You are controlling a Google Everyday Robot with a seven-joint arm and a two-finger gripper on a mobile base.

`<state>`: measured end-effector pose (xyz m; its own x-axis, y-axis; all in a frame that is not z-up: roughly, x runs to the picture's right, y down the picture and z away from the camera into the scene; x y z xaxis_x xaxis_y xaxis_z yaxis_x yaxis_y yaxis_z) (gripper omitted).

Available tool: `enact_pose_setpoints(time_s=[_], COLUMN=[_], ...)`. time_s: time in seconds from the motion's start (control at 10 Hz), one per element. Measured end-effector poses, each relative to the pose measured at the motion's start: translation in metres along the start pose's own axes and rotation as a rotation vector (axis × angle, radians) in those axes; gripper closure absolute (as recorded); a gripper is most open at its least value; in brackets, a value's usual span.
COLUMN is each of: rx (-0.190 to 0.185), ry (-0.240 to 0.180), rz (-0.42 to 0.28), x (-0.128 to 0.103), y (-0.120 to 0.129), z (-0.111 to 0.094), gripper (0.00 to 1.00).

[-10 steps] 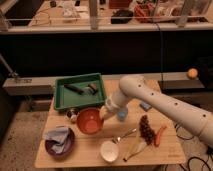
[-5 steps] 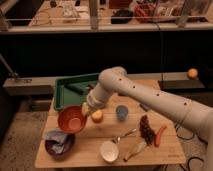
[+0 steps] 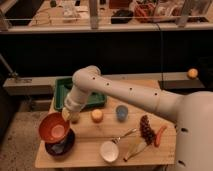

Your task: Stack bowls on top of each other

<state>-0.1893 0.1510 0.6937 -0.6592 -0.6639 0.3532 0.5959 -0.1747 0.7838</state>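
Observation:
The orange-red bowl [image 3: 54, 128], paler inside, hangs tilted at the table's left end. It sits directly over the dark purple bowl [image 3: 64, 146], its lower edge at or just inside the purple rim. My gripper [image 3: 68, 116] is at the orange-red bowl's upper right rim and holds it there. The white arm reaches in from the right across the table. Something pale lies inside the purple bowl, mostly hidden under the orange-red one.
A green tray [image 3: 94, 98] stands behind the gripper. On the wooden table [image 3: 90, 159] are a small yellow-orange object [image 3: 96, 115], a light-blue cup [image 3: 121, 112], a white bowl [image 3: 108, 150], a spoon [image 3: 126, 135], dark grapes [image 3: 146, 129] and a red pepper [image 3: 160, 135]. An orange [image 3: 192, 73] rests on the far ledge.
The arm swung left, carrying the orange-red bowl from the middle of the table to just over the purple bowl.

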Motion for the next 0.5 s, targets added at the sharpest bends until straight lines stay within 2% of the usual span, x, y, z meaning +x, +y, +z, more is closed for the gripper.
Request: enact_pose_setpoints(time_s=[0.3,0.5], rx=[0.029,0.039], ry=[-0.043,-0.069], rz=[-0.039,-0.036], x=[-0.02,-0.032], y=[-0.02,-0.021], z=[0.015,0.031], gripper=[0.52,0.33])
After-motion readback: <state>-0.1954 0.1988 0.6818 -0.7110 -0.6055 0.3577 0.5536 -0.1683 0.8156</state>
